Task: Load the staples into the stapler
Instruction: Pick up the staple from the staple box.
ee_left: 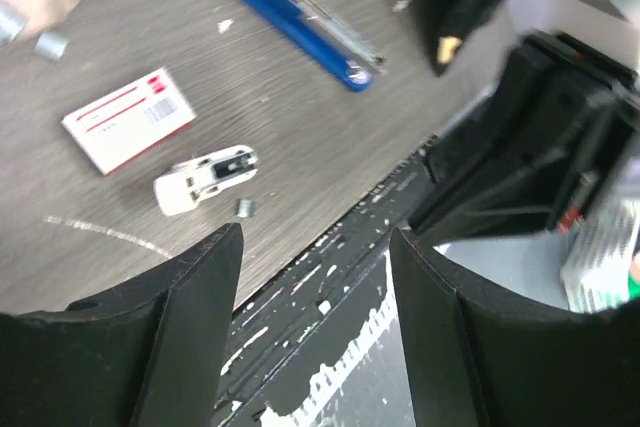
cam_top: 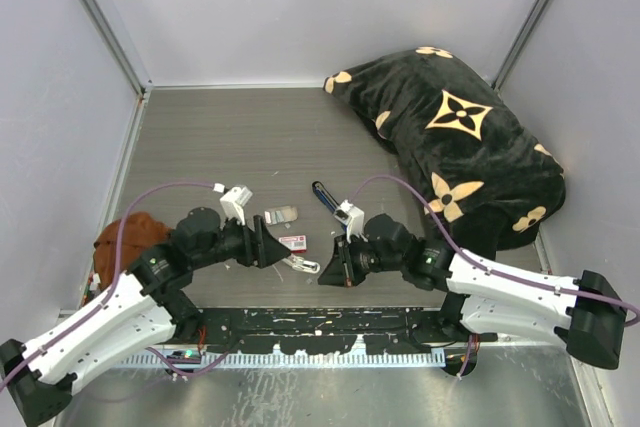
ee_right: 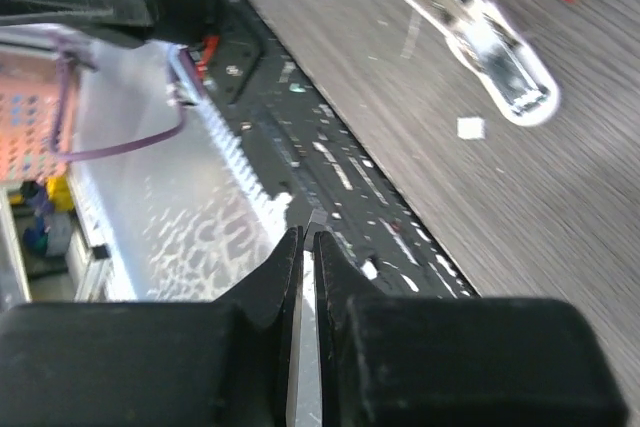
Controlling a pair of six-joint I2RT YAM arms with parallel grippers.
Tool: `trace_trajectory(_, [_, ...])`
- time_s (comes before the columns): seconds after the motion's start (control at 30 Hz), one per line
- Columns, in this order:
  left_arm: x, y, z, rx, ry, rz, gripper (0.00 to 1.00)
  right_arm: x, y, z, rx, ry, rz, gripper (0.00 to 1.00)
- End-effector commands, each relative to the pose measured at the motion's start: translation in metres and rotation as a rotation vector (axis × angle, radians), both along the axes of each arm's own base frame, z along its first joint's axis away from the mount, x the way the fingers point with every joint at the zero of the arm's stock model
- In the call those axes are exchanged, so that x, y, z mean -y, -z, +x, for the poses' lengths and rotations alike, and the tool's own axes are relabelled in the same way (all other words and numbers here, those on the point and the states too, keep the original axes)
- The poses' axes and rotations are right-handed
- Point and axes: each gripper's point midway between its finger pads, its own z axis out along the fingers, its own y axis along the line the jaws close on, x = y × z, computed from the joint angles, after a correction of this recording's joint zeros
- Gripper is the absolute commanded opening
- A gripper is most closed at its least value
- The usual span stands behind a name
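The blue stapler lies on the grey table just beyond my right gripper. In the left wrist view the stapler shows its silver channel alongside the blue body. My right gripper hangs over the table's near edge, shut on a thin silvery strip, the staples, whose tip pokes out past the fingertips. My left gripper sits left of the stapler; seen from its wrist, the left gripper is open with nothing between its fingers.
A red-and-white box and a small white oblong piece lie between the grippers. A clear plastic item sits behind the box. A black patterned cushion fills the back right, and a brown object sits at the left.
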Motion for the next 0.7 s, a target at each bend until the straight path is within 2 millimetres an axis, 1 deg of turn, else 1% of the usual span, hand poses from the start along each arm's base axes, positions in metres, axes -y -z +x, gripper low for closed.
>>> trace_trajectory(0.0, [-0.009, 0.030, 0.022, -0.188, -0.269, -0.036, 0.62, 0.008, 0.025, 0.024, -0.029, 0.262, -0.097, 0.03])
trace_trajectory(0.07, [-0.007, 0.040, 0.023, -0.219, -0.288, -0.052, 0.62, 0.008, 0.038, 0.026, -0.072, 0.337, -0.137, 0.03])
trace_trajectory(0.13, [-0.006, 0.051, 0.023, -0.229, -0.291, -0.044, 0.62, 0.006, 0.046, 0.027, -0.094, 0.390, -0.169, 0.03])
trace_trajectory(0.23, [-0.006, 0.060, 0.024, -0.224, -0.283, -0.024, 0.63, -0.001, 0.054, 0.030, -0.100, 0.438, -0.215, 0.03])
trace_trajectory(0.4, [-0.002, 0.069, 0.027, -0.215, -0.262, 0.012, 0.65, -0.012, 0.062, 0.040, -0.088, 0.473, -0.299, 0.03])
trace_trajectory(0.53, [0.002, 0.077, 0.030, -0.226, -0.247, 0.033, 0.65, -0.023, 0.061, 0.047, -0.068, 0.475, -0.323, 0.03])
trace_trajectory(0.67, [0.001, 0.080, 0.035, -0.222, -0.253, 0.043, 0.64, -0.027, 0.063, 0.053, -0.049, 0.476, -0.368, 0.03])
